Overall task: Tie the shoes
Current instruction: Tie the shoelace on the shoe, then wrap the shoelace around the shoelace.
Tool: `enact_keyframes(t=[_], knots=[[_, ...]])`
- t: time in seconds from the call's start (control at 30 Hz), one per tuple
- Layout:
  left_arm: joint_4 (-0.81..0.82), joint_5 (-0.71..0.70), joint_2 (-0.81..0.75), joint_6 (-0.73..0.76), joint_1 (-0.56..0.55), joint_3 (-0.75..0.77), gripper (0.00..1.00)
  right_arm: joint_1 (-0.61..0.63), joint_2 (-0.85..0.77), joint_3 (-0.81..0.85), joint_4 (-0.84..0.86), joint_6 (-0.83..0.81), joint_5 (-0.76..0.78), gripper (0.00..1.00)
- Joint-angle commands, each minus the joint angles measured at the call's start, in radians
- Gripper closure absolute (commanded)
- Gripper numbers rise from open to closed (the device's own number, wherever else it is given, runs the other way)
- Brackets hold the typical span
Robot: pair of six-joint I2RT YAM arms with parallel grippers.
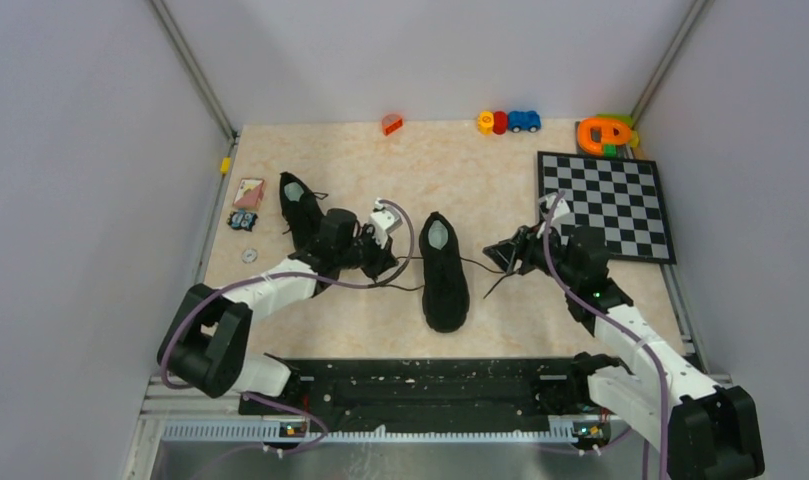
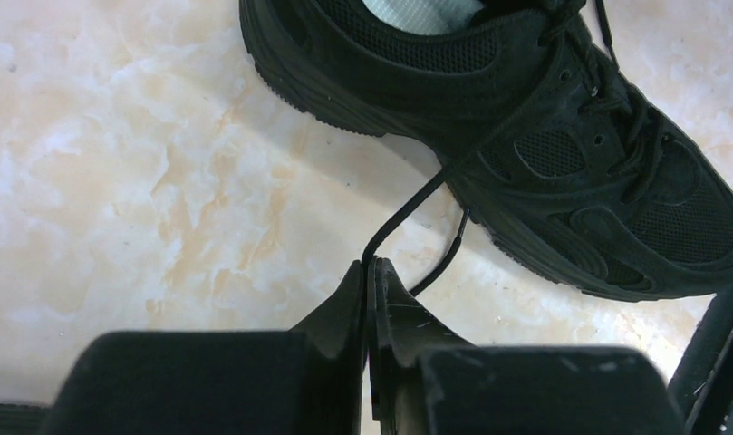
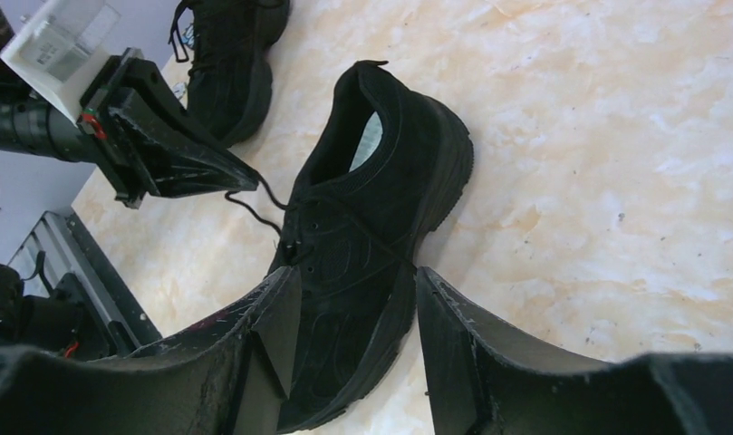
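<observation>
Where the left gripper's point(image 2: 370, 270) jaws meet, they are pressed together on a thin black lace point(image 2: 408, 201), which climbs from the fingertips in a slack curve to the side of the middle shoe point(image 2: 562, 154). The pinched lace's own tail runs on from the fingertips back toward the shoe. Seen from the right wrist, that gripper's pointed tips are closed, with the lace running off them to the eyelets.

The right gripper point(image 3: 358, 294) has its jaws well apart with nothing between them; its fingers point(image 3: 263, 335) hover near the shoe's other flank, framing its toe half. From above, more lace point(image 1: 485, 268) trails off that side toward this gripper; I cannot tell whether it touches.

The middle shoe stands upright on its sole between the two grippers, toe toward the arm bases, its pale insole showing at the far end. The other shoe point(image 1: 298, 208) sits further left and back, partly hidden behind the left arm.

On the marbled table point(image 1: 500, 180), a chessboard point(image 1: 610, 205) lies at the right, and small toys point(image 1: 508, 122) line the far edge.
</observation>
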Motion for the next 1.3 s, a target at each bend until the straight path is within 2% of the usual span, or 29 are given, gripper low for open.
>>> enact_keyframes(t=[0.0, 0.17, 0.43, 0.63, 0.83, 0.97, 1.27], knots=[[-0.022, -0.002, 0.008, 0.010, -0.005, 0.045, 1.00, 0.004, -0.001, 0.054, 0.038, 0.027, -0.034, 0.52], [-0.037, 0.011, -0.054, -0.029, -0.004, 0.047, 1.00, 0.010, 0.010, 0.060, 0.033, 0.038, -0.062, 0.54], [0.154, 0.027, -0.238, -0.181, -0.005, -0.019, 1.00, 0.092, 0.120, 0.147, 0.021, 0.000, -0.156, 0.48], [0.380, 0.083, -0.238, -0.302, -0.005, -0.079, 1.00, 0.200, 0.263, 0.256, 0.040, -0.111, -0.193, 0.45], [0.510, 0.127, -0.184, -0.393, -0.005, -0.095, 1.00, 0.248, 0.378, 0.331, 0.106, -0.169, -0.225, 0.46], [0.625, 0.129, -0.154, -0.481, -0.006, -0.123, 1.00, 0.304, 0.416, 0.343, 0.138, -0.193, -0.114, 0.45], [0.795, 0.098, -0.111, -0.648, -0.006, -0.154, 1.00, 0.422, 0.435, 0.304, 0.262, -0.196, 0.157, 0.35]])
